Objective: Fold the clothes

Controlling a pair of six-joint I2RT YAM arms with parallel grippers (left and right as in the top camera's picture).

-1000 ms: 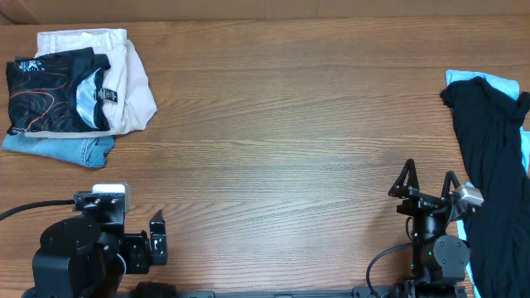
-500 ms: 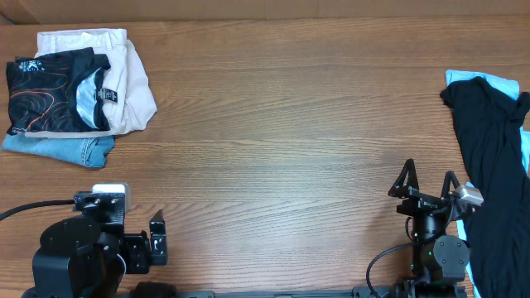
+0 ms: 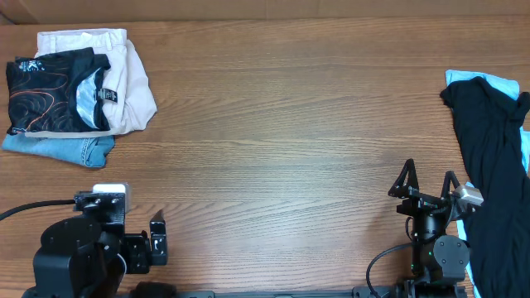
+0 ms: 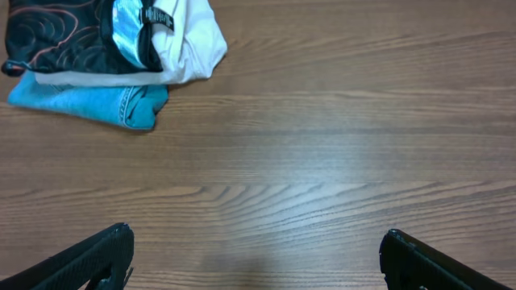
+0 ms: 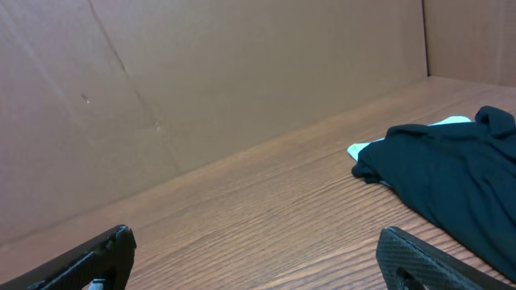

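Observation:
The clothes, a black shirt (image 3: 51, 91) with thin orange contour lines, lies folded on top of a stack at the far left of the table; the left wrist view shows the shirt (image 4: 60, 36) at its top left corner. My left gripper (image 4: 256, 235) stands open above bare wood near the front edge, well short of the stack. At the front right my right gripper (image 3: 429, 172) is open too, its fingers pointing at the back wall, with nothing between them.
A white garment and blue jeans (image 3: 58, 149) lie under the shirt. A dark garment (image 3: 495, 174) sprawls along the right edge over something light blue (image 3: 484, 79), just right of my right gripper. A brown cardboard wall (image 5: 201, 89) stands behind the table.

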